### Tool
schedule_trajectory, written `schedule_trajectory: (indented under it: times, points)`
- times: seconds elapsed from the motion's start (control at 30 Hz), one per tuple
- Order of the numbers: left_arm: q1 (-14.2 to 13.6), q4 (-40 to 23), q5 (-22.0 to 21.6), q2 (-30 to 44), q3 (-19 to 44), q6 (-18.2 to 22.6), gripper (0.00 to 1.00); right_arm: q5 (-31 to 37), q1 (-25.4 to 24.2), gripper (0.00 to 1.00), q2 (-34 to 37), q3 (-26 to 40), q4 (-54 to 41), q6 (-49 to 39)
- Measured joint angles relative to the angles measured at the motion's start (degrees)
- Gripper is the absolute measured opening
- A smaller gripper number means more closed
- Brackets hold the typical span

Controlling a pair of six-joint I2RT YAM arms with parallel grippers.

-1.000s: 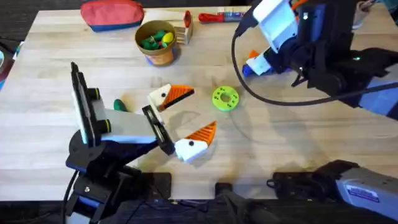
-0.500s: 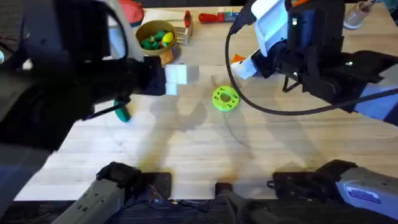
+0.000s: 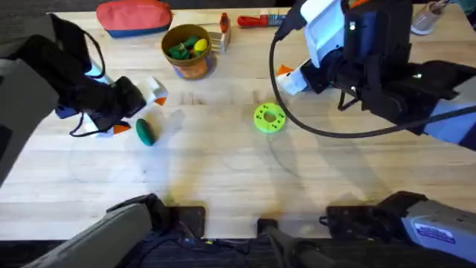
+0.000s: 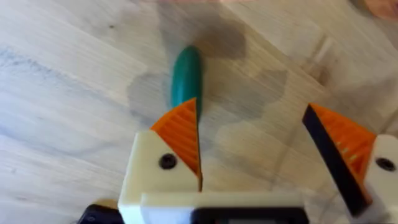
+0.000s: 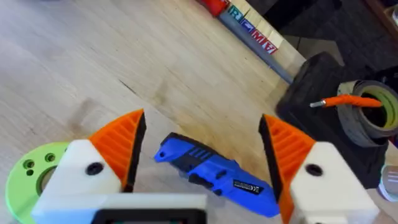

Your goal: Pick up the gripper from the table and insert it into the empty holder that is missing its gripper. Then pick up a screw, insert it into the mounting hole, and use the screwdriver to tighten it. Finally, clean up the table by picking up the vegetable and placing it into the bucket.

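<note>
The dark green vegetable (image 3: 145, 132) lies on the table (image 3: 223, 164) at the left. My left gripper (image 3: 140, 111) hovers open right beside it. In the left wrist view the vegetable (image 4: 186, 73) sits just past one orange-padded fingertip (image 4: 185, 138), outside the gap of the gripper (image 4: 258, 149). The blue utility knife lies on the wood between the wide-open fingers of my right gripper (image 5: 202, 149), untouched. From overhead the right gripper (image 3: 290, 74) hangs at the back right. The tan bucket (image 3: 187, 52) stands at the back. The loose gripper, holder and screw are out of view.
A lime-green disc (image 3: 268, 117) with holes lies mid-table and also shows by the right fingers as the disc (image 5: 31, 177). A red pouch (image 3: 134, 16) and a red-handled tool (image 3: 260, 20) line the far edge. A tape roll (image 5: 367, 112) sits off to the right.
The left arm has swung from the table's front centre up and over to the left, and its gripper now hangs by the vegetable. The right arm shifted slightly left, then held still.
</note>
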Motion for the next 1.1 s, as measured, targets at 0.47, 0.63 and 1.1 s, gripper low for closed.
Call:
schedule_trajectory:
  times: [0.47,0.63,1.1]
  points:
    - [1.9,0.1,-14.4,5.9,0.0,-4.2,0.994,0.0,0.0,0.991,0.0,0.0,0.0,0.0]
    - [1.9,-0.3,-12.4,11.1,0.0,-4.3,0.994,0.0,0.0,0.991,0.0,0.0,0.0,0.0]
    - [1.7,1.2,-11.4,17.3,0.4,-4.5,0.098,0.0,0.0,0.991,0.0,0.0,0.0,0.0]
